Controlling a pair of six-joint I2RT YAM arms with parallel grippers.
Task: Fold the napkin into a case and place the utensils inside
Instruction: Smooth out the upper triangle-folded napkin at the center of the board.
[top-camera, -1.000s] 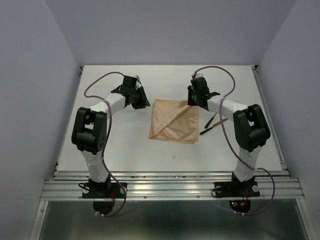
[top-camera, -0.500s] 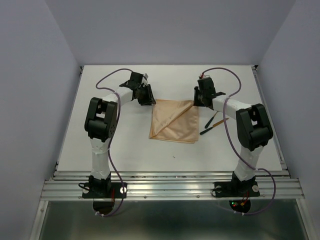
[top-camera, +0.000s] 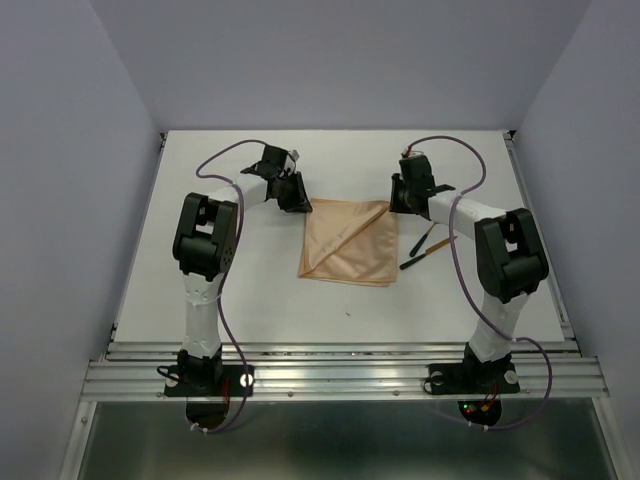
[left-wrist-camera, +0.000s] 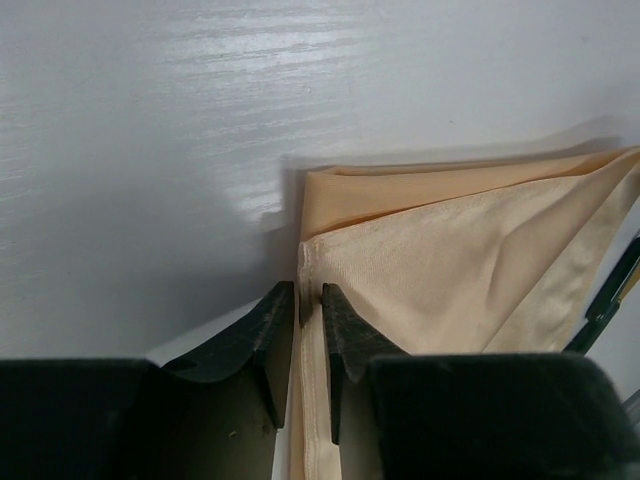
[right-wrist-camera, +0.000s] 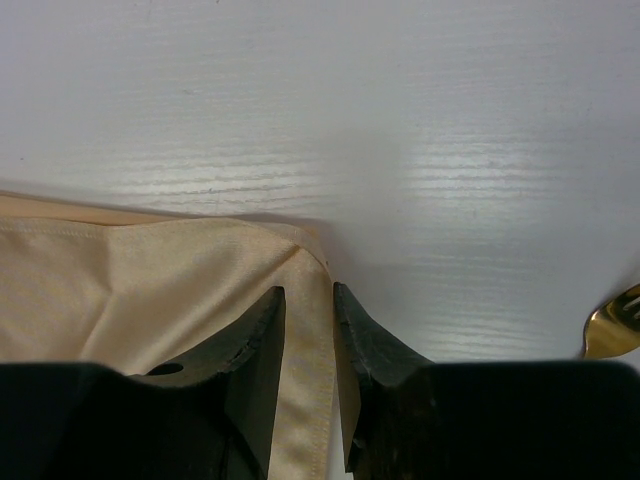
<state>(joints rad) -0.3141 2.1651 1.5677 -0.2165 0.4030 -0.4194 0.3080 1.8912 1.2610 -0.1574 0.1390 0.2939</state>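
While flat on table (top-camera: 250, 290), napkin (top-camera: 350, 245); utensils (top-camera: 425, 248) near its right edge

Folded peach-orange cloth napkin (top-camera: 348, 243) lies centrally on flat white table (top-camera: 250, 290), slim dark-handled gold-headed utensils (top-camera: 424, 247) just right of it.

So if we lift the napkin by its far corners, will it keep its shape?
Likely floppy: the napkin is thin cloth lying in soft folds, so it should sag between two held corners. Probably light: its stacked layers look very thin. Its sheen hints it may slip from a shallow pinch.
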